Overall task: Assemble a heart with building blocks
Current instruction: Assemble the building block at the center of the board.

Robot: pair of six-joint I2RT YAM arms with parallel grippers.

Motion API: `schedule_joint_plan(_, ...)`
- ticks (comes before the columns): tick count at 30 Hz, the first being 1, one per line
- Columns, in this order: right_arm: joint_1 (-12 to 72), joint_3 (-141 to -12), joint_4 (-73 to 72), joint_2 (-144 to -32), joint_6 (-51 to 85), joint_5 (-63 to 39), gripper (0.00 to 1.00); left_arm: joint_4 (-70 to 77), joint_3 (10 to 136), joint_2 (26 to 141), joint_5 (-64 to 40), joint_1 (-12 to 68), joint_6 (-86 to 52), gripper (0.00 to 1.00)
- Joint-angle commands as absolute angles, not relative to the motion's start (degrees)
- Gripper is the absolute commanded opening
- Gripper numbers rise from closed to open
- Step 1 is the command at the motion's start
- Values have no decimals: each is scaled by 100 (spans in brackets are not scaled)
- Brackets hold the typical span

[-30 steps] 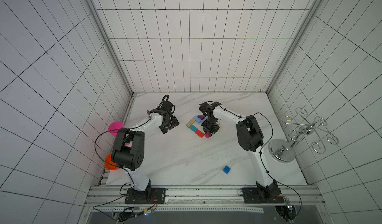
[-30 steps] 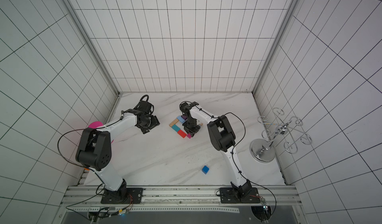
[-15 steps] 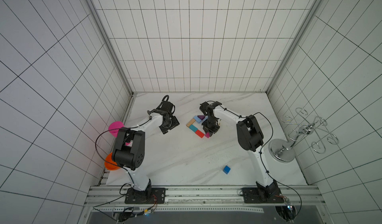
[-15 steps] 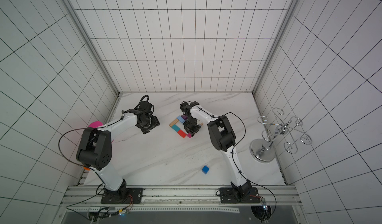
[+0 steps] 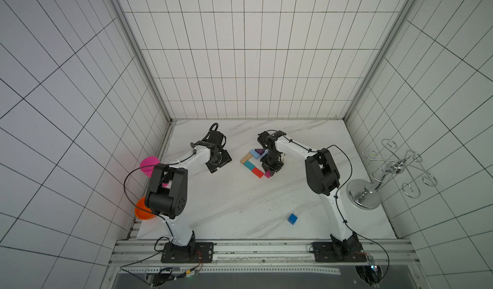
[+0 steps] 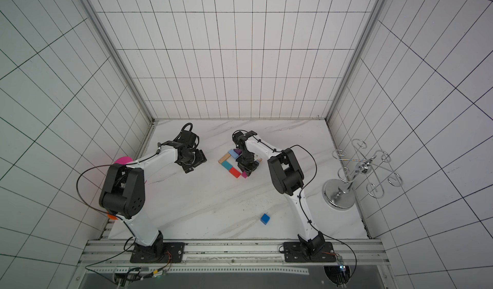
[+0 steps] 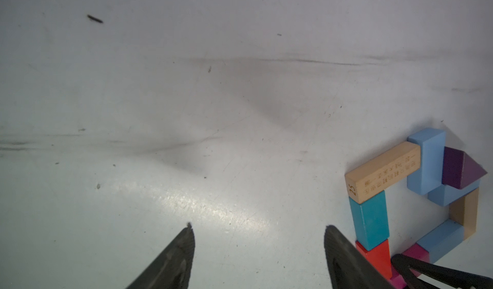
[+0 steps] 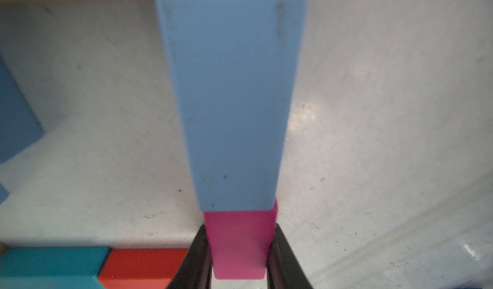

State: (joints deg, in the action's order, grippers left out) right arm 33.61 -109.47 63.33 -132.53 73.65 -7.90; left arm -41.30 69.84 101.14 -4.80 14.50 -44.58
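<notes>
Against the red block [image 8: 144,263], the magenta block [image 8: 240,258] is pinched by the right gripper [image 8: 240,237] for alignment; the left gripper [image 7: 257,229] is spread wide, empty.

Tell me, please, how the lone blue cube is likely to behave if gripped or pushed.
The blue cube looks solid, so it should stay stiff in a pinch. Its flat faces suggest sliding on the smooth table, not rolling. Small, so probably light; an off-centre push may twist it.
</notes>
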Motion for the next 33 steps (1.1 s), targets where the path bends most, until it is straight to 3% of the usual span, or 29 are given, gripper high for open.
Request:
schedule_joint_plan(1, 3229, -11065, 6275, -13551, 7424, -577, 5, -4032, 6970, 10205, -486, 1415, -4456, 76)
schedule_joint_plan(10, 3222, -11022, 6281, -13511, 7392, -602, 26, -4008, 6949, 10223, -500, 1415, -4447, 76)
schedule_joint_plan(15, 3211, -10944, 6213, -13471, 7378, -667, 47, -3994, 6928, 10207, -503, 1415, -4446, 76)
schedule_joint_plan(26, 3211, -10685, 5942, -13233, 7308, -852, 68, -3990, 6859, 10085, -477, 1415, -4456, 76)
schedule_joint_plan(33, 3209, -10356, 5777, -12798, 7211, -721, 74, -3975, 6746, 9942, -464, 1415, -4508, 76)
